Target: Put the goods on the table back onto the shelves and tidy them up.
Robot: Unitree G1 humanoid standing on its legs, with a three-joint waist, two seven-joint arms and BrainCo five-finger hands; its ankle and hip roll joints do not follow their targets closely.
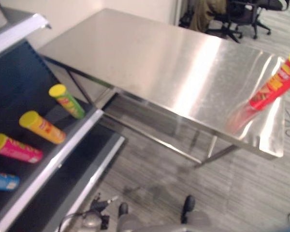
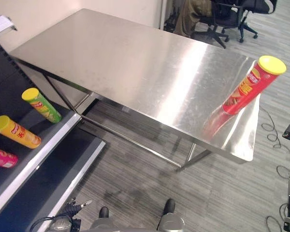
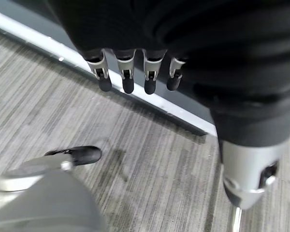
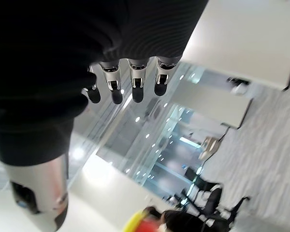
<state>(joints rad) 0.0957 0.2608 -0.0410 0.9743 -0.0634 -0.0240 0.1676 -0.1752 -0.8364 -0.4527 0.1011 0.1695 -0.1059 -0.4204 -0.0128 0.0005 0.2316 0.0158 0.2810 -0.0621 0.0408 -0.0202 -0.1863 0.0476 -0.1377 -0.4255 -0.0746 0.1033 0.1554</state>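
Fingers (image 3: 128,77) of our left hand (image 3: 150,43) hang loosely straight over the floor, holding nothing; our right hand (image 4: 130,58), also empty, is tilted upward. We see a red chip can (image 2: 246,87) standing near the steel tabletop's (image 2: 135,67) corner, four cans standing on the shelf (image 1: 63,154).

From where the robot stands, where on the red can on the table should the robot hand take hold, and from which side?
Grip the red can around its middle, probably with the right robot hand, coming from the near table edge. It stands upright at the right corner, a slim cylinder with nothing beside it.
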